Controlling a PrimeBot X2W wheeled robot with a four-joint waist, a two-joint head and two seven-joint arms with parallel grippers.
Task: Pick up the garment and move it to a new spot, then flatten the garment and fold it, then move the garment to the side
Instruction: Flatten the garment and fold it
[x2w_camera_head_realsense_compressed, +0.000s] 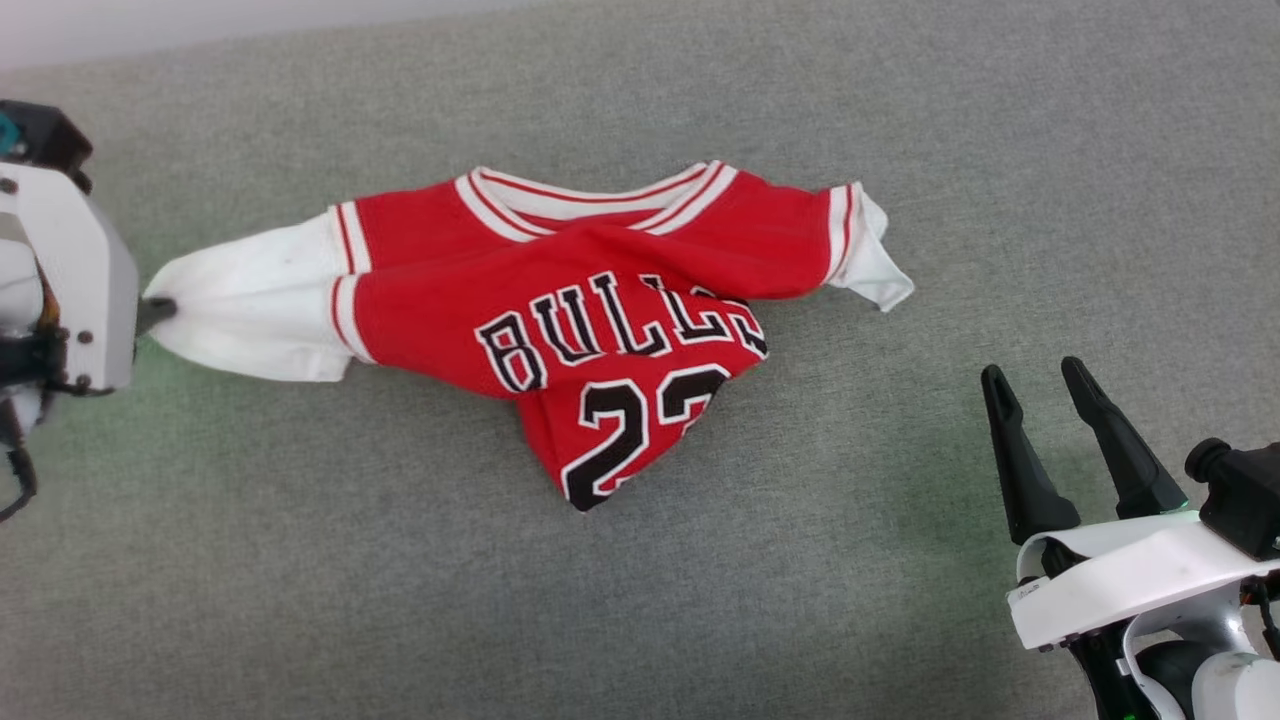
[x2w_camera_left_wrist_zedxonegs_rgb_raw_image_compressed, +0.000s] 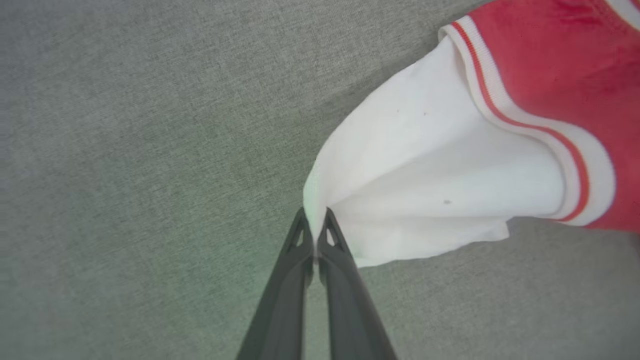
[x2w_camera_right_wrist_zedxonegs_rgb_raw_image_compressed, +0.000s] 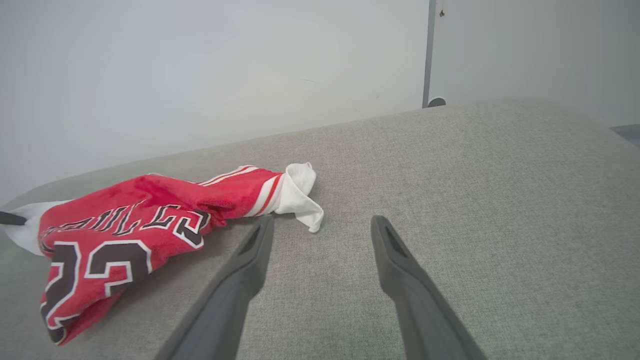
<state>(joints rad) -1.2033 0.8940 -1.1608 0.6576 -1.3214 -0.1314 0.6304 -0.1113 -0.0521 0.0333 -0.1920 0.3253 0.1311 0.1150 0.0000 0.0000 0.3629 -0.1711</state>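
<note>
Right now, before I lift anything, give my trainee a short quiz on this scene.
1. True or false: the left gripper is shut on the garment.
2. The right gripper is: A) shut on the garment B) open, apart from the garment C) shut and empty.
3. Fill in: the pinched part is the white ___ end.
Key: 1 true; 2 B; 3 sleeve.
</note>
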